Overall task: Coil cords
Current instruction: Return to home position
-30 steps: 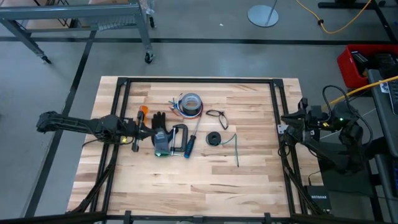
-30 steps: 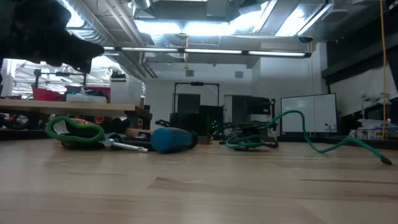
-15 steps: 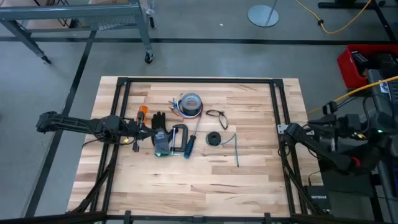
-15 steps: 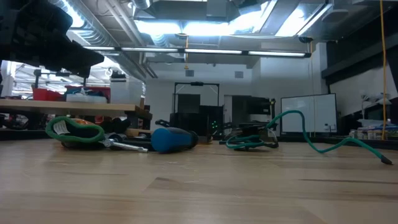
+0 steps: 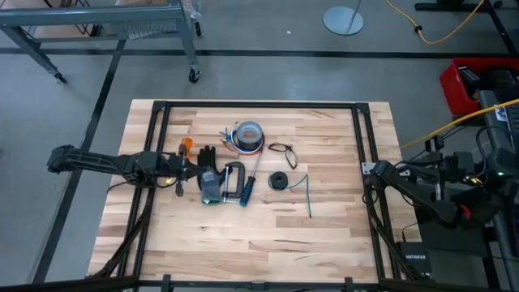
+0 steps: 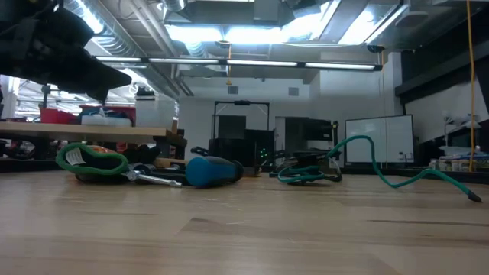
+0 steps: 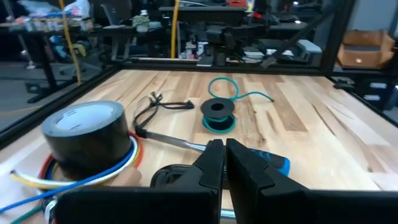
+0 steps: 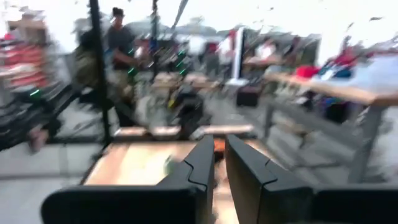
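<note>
We head for home: left hand near the tabletop's left, right hand at its right edge, left closed, right slightly open, both empty. Teal cord and black glasses lie mid-tabletop; next, we judge, just parking

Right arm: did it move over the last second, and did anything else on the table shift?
The right claw withdrew rightward, off the table's right edge. The left claw shifted only slightly; the cord and glasses lie as before.
</note>
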`<action>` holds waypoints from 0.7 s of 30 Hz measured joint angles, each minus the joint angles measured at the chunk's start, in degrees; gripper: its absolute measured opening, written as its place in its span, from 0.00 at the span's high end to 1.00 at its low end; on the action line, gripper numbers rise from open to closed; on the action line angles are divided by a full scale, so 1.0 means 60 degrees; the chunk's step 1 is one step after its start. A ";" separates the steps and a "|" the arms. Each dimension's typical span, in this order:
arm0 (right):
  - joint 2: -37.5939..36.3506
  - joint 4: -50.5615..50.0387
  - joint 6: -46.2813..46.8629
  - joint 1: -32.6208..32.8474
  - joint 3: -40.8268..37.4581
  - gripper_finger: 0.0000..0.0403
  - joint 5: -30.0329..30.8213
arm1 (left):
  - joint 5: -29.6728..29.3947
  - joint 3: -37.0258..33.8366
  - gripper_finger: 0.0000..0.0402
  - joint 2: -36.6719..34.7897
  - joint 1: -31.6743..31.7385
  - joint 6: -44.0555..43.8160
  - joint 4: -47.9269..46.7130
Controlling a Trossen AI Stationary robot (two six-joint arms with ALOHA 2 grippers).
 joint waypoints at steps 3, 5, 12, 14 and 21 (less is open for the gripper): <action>0.0000 0.1256 0.0288 -0.0004 -0.0387 0.89 0.0682 | -0.0235 0.0000 0.98 0.0000 0.0000 -0.0488 -0.0005; 0.0000 0.2335 0.0467 -0.0004 -0.0860 0.89 0.1020 | -0.0343 0.0000 0.98 0.0000 0.0000 -0.0762 0.0004; -0.0004 0.4823 0.1091 -0.0004 -0.3496 0.89 0.1124 | -0.0654 0.0000 0.98 0.0003 0.0000 -0.0804 -0.0372; -0.0007 0.5613 0.1451 -0.0004 -0.4387 0.89 0.1125 | -0.0657 0.0000 0.98 0.0000 0.0000 -0.0527 -0.0737; -0.0011 0.8136 0.2128 -0.0004 -0.6415 0.89 0.0962 | -0.0658 0.0000 0.98 0.0058 0.0000 -0.1037 -0.0876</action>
